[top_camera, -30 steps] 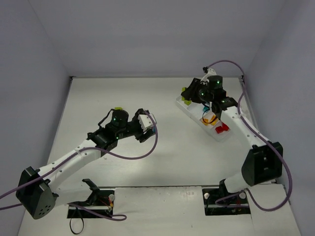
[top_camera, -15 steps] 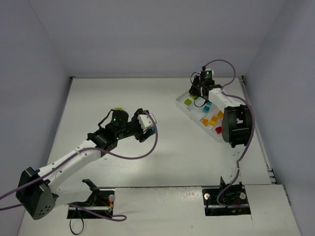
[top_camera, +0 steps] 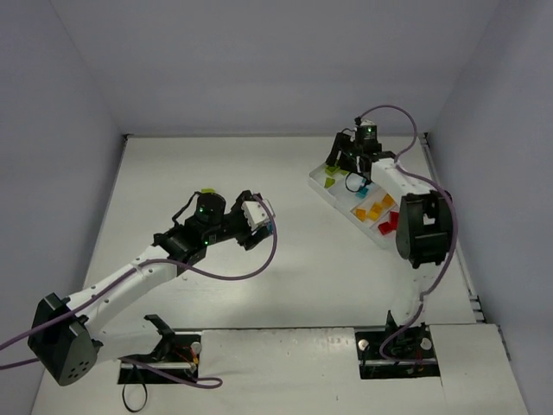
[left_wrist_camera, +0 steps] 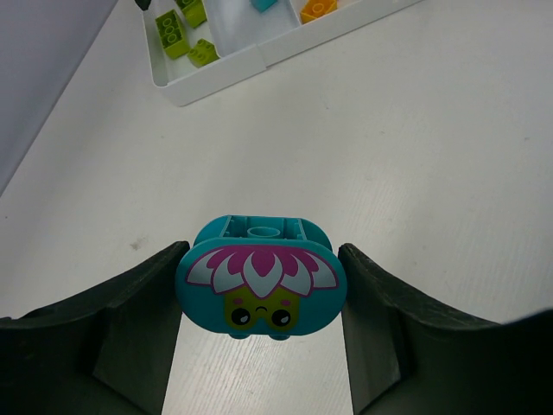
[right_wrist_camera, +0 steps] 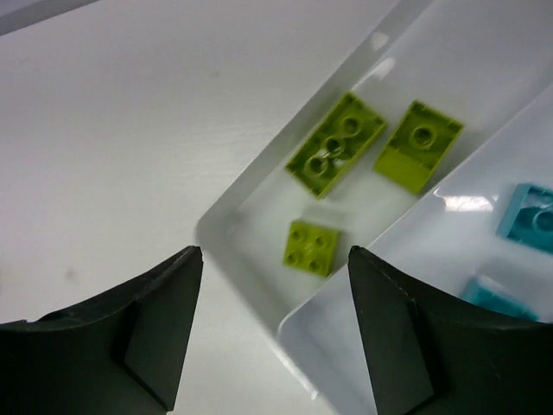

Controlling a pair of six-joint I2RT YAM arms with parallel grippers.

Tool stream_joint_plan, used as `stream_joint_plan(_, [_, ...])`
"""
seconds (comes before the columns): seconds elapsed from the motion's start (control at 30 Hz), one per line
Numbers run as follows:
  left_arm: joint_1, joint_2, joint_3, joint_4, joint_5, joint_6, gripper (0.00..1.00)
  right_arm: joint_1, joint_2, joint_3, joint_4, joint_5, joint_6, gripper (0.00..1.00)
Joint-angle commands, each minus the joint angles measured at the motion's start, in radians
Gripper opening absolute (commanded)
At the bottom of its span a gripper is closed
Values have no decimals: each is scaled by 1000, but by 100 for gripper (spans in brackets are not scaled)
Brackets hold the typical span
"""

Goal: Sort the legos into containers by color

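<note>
My left gripper (left_wrist_camera: 259, 298) is shut on a teal lego (left_wrist_camera: 259, 277) printed with a pink flower and a small face, held above the bare table; the same gripper (top_camera: 259, 216) sits mid-table in the top view. The white tray of containers (top_camera: 318, 187) lies at the far right. My right gripper (right_wrist_camera: 275, 285) hangs open over its end compartment, where three lime legos (right_wrist_camera: 313, 247) lie. Nothing is between its fingers. The adjacent compartment holds teal legos (right_wrist_camera: 527, 212). Orange legos (top_camera: 371, 210) and red legos (top_camera: 389, 223) fill the nearer compartments.
The tray's rim (right_wrist_camera: 233, 251) runs just under my right gripper (top_camera: 347, 171). In the left wrist view the tray (left_wrist_camera: 216, 78) lies far ahead, with lime legos (left_wrist_camera: 171, 33) in it. Grey walls close the table at the back and sides.
My right arm swung to the tray's far end and its gripper opened above the lime compartment. The left arm and its teal lego have not moved.
</note>
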Motion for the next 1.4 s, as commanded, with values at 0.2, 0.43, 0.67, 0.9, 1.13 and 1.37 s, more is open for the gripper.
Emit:
stream_joint_plan(0.2, [2,-67,27,81,47,29,8,157,-494,-256,116,-466,18,73])
stream_joint_plan(0.43, [2,-87,23,84,29,31,8,315,-675,-446,269,-589,105,81])
stream_joint_plan(0.67, [2,-87,17,108,18,11,8,414,-718,-541,297,-585,107,83])
stream_joint_plan(0.9, [2,-74,17,110,20,5,8,473,-733,-573,327,-565,104,82])
stream_joint_plan(1.13, [2,-58,20,108,30,2,8,473,-755,-577,324,-552,98,76])
stream_joint_plan(1.37, [2,-64,18,113,56,-1,8,477,-726,-573,335,-556,98,66])
